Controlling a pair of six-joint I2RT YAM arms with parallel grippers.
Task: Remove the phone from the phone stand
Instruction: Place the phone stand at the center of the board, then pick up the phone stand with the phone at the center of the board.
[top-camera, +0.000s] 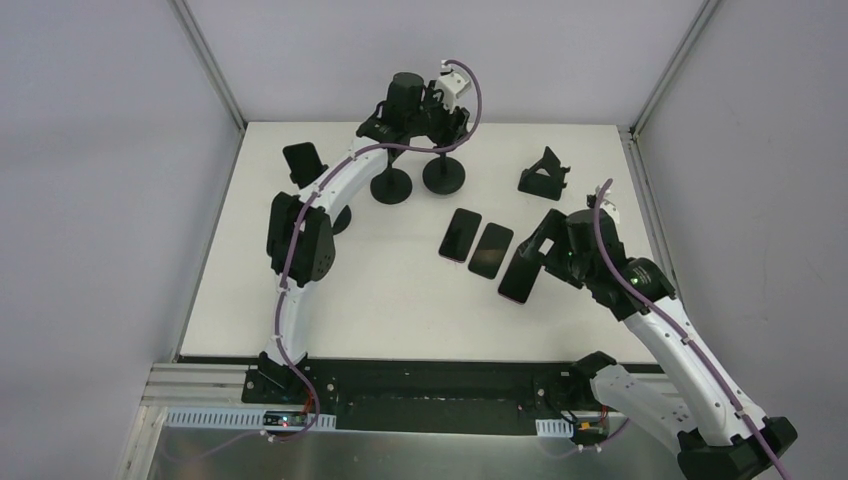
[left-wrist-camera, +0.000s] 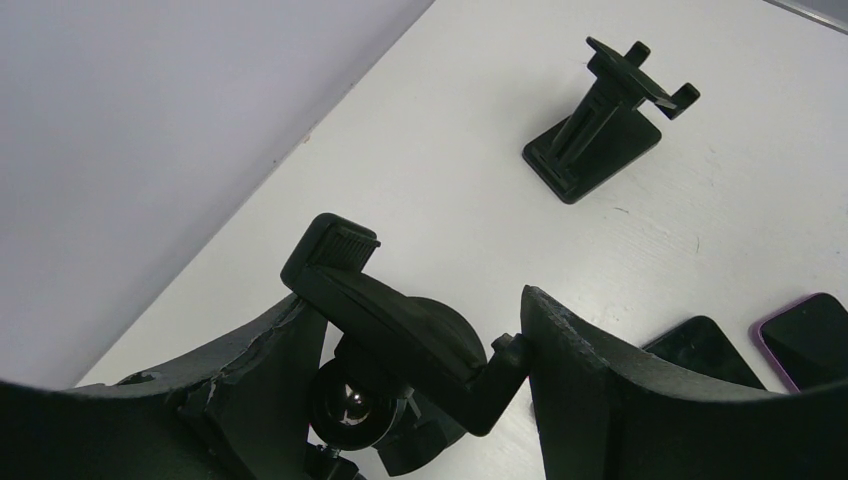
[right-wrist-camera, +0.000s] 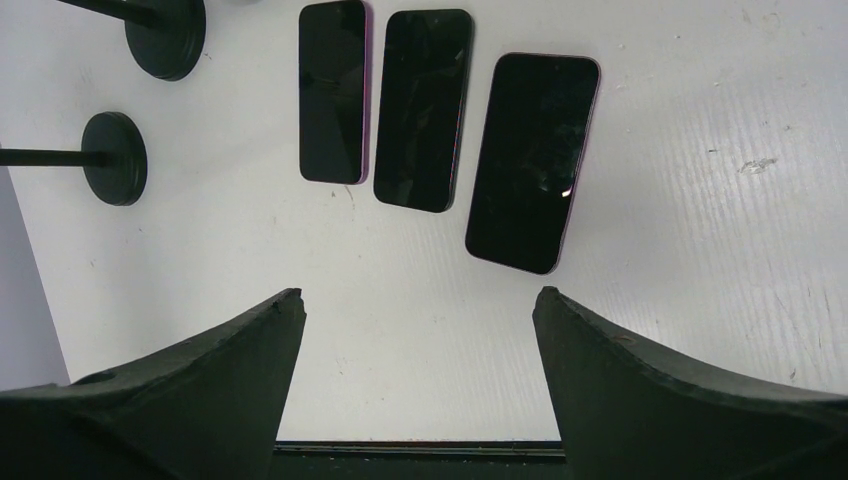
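A black phone (top-camera: 303, 160) sits upright in a phone stand at the table's far left, beside my left arm. My left gripper (top-camera: 415, 125) is at the back of the table. In the left wrist view it (left-wrist-camera: 415, 300) is shut on the empty clamp head (left-wrist-camera: 400, 320) of a pole stand; both fingers touch it. My right gripper (top-camera: 540, 247) is open and empty (right-wrist-camera: 415, 310), hovering just short of three phones lying flat in a row (right-wrist-camera: 333, 90) (right-wrist-camera: 423, 108) (right-wrist-camera: 532, 160). The nearest phone (top-camera: 517, 282) lies just ahead of it.
Two pole stands with round bases (top-camera: 391, 186) (top-camera: 443, 176) stand at the back centre. A small black folding stand (top-camera: 545, 175) sits at the back right and shows in the left wrist view (left-wrist-camera: 605, 125). A white wall runs behind the table.
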